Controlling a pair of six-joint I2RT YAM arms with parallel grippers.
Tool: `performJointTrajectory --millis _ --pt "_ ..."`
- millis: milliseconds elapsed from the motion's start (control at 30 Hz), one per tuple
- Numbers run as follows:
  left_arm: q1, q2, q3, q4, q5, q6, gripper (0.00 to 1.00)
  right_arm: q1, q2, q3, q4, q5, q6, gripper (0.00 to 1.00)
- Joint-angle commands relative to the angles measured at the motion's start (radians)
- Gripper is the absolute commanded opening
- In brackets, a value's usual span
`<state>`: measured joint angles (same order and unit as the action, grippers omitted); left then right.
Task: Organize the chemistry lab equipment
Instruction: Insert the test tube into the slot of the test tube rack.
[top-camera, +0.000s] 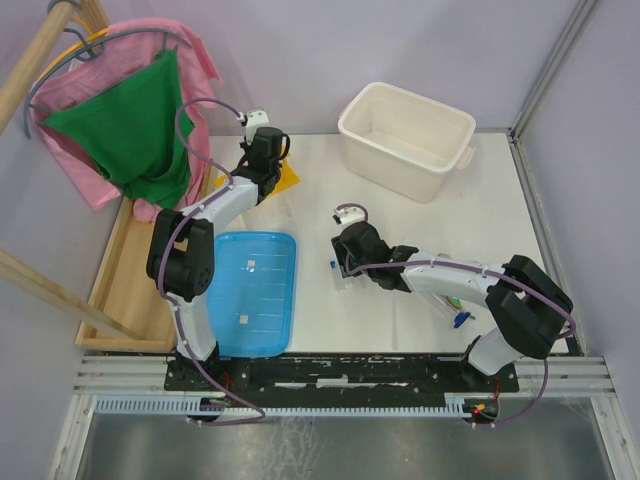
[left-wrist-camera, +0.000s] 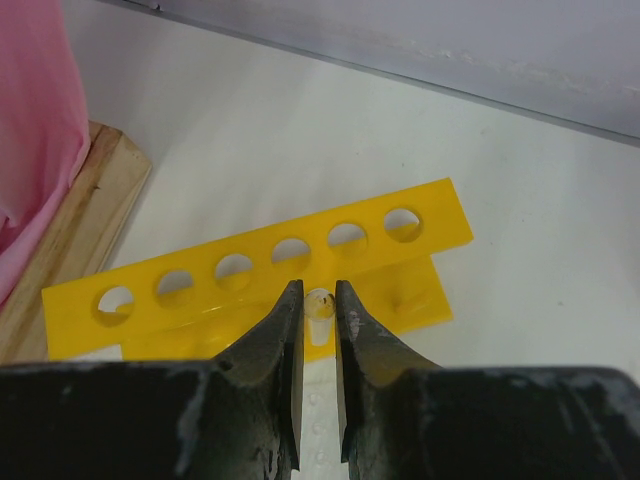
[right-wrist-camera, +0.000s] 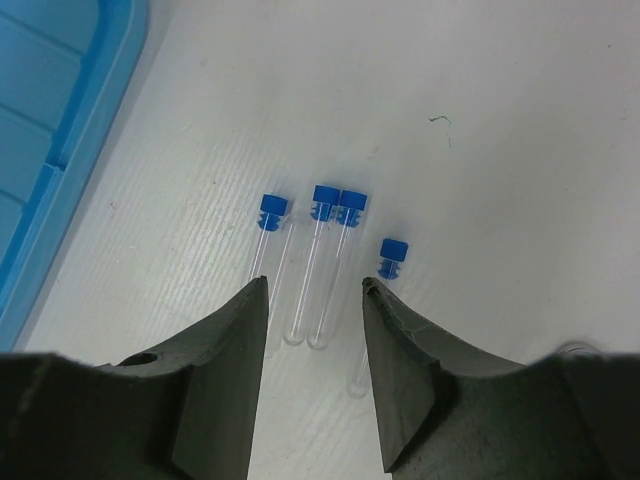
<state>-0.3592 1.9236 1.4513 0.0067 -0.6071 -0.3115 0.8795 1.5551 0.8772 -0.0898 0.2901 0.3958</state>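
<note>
Your L gripper (left-wrist-camera: 320, 290) has its jaws nearly together, only a thin slit between them. They're pinched on a small clear tube (left-wrist-camera: 320, 306) right at the tips. It hangs over the yellow rack (left-wrist-camera: 300, 262), which sits at the back of the table (top-camera: 480, 230) w/ its row of holes showing. The tube is just in front of the middle holes and not in one.

Your R gripper (right-wrist-camera: 315, 285) has its jaws part open, holding nothing and touching nothing. It hovers over four blue-capped tubes (right-wrist-camera: 322, 262) lying flat on the table mid-way, near the blue lid (right-wrist-camera: 50, 130). Two tubes lie side by side, touching, inside the gap. A 3rd is by the finger on the lid side, and the 4th is by the other fingertip. The white tub (top-camera: 405, 140) is at the far back, well apart.
</note>
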Motion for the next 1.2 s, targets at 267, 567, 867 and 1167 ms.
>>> performJointTrajectory --millis 267,567,867,1167 --pt "0.005 0.001 0.041 0.009 0.000 0.015 0.03 -0.008 0.001 0.030 0.038 -0.009 -0.008 0.50" --pt "0.005 0.027 0.030 0.003 -0.001 -0.002 0.06 -0.010 0.010 0.043 0.022 -0.029 -0.009 0.51" --pt "0.005 0.026 0.024 -0.008 0.003 -0.018 0.23 -0.010 0.014 0.049 0.012 -0.041 -0.002 0.51" --pt "0.005 -0.031 0.013 -0.064 0.002 -0.048 0.37 -0.010 -0.012 0.047 -0.010 -0.046 0.007 0.51"
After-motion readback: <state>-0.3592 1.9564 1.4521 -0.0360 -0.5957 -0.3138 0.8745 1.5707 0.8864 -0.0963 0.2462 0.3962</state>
